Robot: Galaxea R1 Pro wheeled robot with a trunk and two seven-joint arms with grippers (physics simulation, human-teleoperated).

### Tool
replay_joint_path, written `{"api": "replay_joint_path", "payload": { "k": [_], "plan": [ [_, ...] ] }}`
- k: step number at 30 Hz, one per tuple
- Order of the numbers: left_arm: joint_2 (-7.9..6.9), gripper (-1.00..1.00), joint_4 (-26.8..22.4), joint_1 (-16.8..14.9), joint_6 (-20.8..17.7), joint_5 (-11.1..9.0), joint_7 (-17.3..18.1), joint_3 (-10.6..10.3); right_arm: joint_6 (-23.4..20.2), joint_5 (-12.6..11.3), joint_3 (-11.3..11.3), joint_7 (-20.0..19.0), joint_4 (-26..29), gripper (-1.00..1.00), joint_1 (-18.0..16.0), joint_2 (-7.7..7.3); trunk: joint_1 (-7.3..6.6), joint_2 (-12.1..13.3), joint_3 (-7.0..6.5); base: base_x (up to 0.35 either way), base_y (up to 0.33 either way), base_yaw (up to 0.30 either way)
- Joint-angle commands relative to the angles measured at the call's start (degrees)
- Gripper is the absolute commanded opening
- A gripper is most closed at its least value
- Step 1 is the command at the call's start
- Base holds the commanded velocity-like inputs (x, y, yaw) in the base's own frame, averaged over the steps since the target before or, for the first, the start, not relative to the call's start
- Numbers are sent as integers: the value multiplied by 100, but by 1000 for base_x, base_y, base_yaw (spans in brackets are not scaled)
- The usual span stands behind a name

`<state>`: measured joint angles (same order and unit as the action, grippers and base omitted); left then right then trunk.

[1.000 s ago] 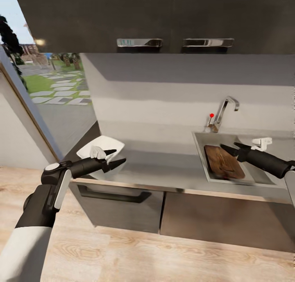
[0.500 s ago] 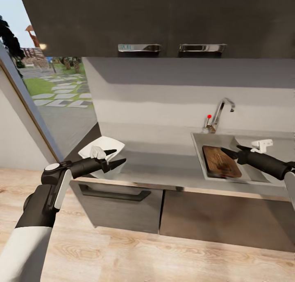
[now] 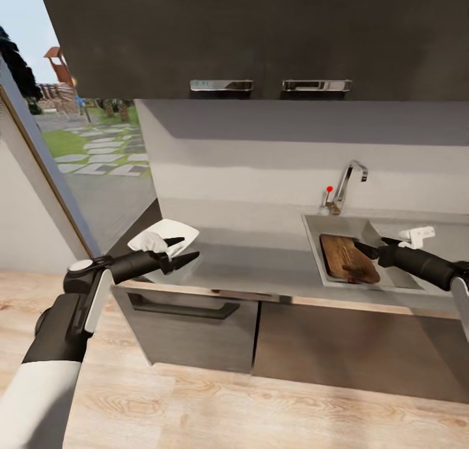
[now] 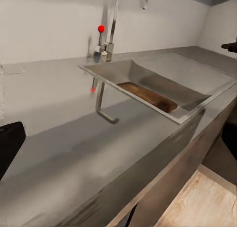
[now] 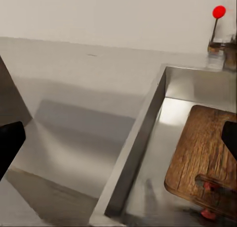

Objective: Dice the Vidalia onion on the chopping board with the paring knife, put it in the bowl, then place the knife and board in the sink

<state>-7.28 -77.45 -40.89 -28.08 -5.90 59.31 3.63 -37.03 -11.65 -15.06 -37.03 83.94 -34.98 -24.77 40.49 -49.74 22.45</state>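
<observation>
Board and knife in sink; both end effectors released.

Chopping board [image 3: 348, 259] lies in the sink [image 3: 339, 226] just below the right end effector [image 3: 366, 247], paring knife [image 5: 213, 186] on it (slim, likely slippery; grip the handle). Left end effector [image 3: 180, 251] hangs beside the bowl [image 3: 168, 234].

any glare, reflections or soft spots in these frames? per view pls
Head view: the dark upper cabinets shade the wall; the glossy grey countertop carries a soft sheen. Left wrist view: the curved chrome tap and its red knob mirror in the countertop; the near edge goes soft. Right wrist view: bright glare on the floor of the stainless steel sink beside the brown wooden chopping board; dark pincer fingers blur at both edges.
</observation>
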Motion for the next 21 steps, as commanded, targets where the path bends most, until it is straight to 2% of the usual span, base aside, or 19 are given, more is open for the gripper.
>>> {"api": "replay_joint_path", "payload": {
  "k": [1, 3, 4, 6, 8, 9, 10, 11, 12, 13, 17, 21],
  "plan": [
    [-32, 100, -53, -4, -63, -23, 6, 15, -41, 126, -5, 77, -27, 100, 41, 3, 1, -5, -3, 0, 0, 0],
    [-180, 100, -180, -4, -173, -23, -12, 160, -41, 576, -5, 342, -62, 100, 160, 27, 1, -5, -21, 0, 0, 0],
    [-257, 100, -286, 13, -418, -23, -24, 384, -41, 855, -7, 448, -72, 100, 254, 79, 1, -5, -31, 0, 0, 0],
    [-294, 100, -329, 59, -662, -22, -30, 561, -48, 965, -11, 484, -76, 100, 313, 114, 1, -5, -49, 0, 0, 0],
    [-314, 100, -350, 177, -842, -19, -49, 717, -53, 1024, -12, 502, -82, 100, 396, 137, 1, -5, -68, 0, 0, 0],
    [-320, 100, -360, 531, -980, -9, -302, 906, -58, 1070, -15, 517, -86, 100, 580, 154, 1, -5, -77, 0, 0, 0],
    [-313, 100, -359, 603, -1004, 1, -489, 930, -58, 1075, -23, 519, -87, 100, 610, 155, 1, -5, -86, 0, 0, 0],
    [-304, 100, -346, 679, -1046, 20, -858, 952, -59, 1081, -95, 520, -83, 100, 641, 156, 1, -5, -93, -33, 0, 0],
    [-301, 100, -347, 689, -1052, 23, -923, 953, -59, 1081, -126, 519, -83, 100, 646, 156, 1, -5, -99, -77, 0, 0],
    [-289, 100, -354, 710, -1064, 30, -1051, 954, -55, 1079, -261, 516, -77, 100, 654, 156, 1, -5, -102, -206, 0, 0],
    [-258, 100, -340, 729, -1076, 36, -1170, 950, -51, 1077, -494, 513, -71, 100, 666, 156, 1, -5, -117, -287, 0, 0],
    [-255, 100, -224, 738, -1077, 36, -1188, 947, -50, 1077, -526, 513, -70, 100, 668, 156, 1, -5, -150, -333, 0, 0]
  ]
}}
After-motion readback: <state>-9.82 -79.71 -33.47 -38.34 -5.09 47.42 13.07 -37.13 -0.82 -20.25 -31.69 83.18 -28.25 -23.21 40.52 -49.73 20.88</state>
